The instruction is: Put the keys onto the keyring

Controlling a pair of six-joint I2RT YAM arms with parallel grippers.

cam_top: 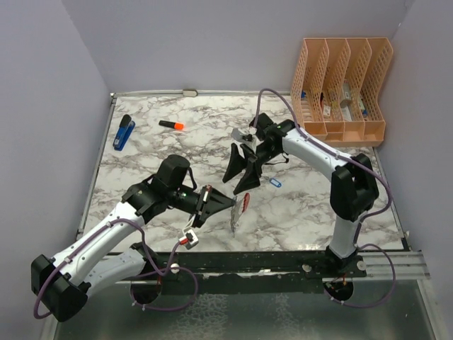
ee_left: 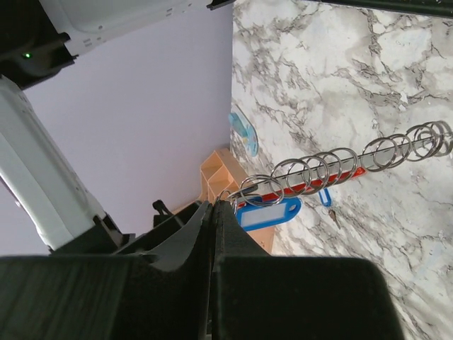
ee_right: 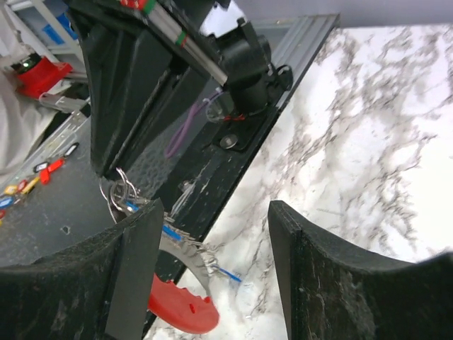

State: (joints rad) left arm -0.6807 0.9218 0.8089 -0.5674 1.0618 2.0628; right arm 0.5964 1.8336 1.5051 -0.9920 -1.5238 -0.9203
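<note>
My left gripper [cam_top: 211,202] is shut on one end of the keyring [cam_top: 237,212], a grey band with a red loop [cam_top: 245,201], and holds it above the table's front middle. In the left wrist view the shut fingers [ee_left: 214,207] pinch a wire ring; a row of silver rings [ee_left: 340,163] and a blue tag [ee_left: 269,212] hang beyond. My right gripper [cam_top: 233,183] is open just behind the keyring. In the right wrist view [ee_right: 212,207] the red loop [ee_right: 177,308] and grey band [ee_right: 185,255] sit beside its left finger [ee_right: 134,269]. A small blue key [cam_top: 274,183] lies on the marble.
A dark-blue stapler [cam_top: 124,132] and an orange-capped black marker [cam_top: 171,125] lie at the back left. An orange file organizer [cam_top: 343,88] stands at the back right. The black front rail [cam_top: 283,261] borders the near edge.
</note>
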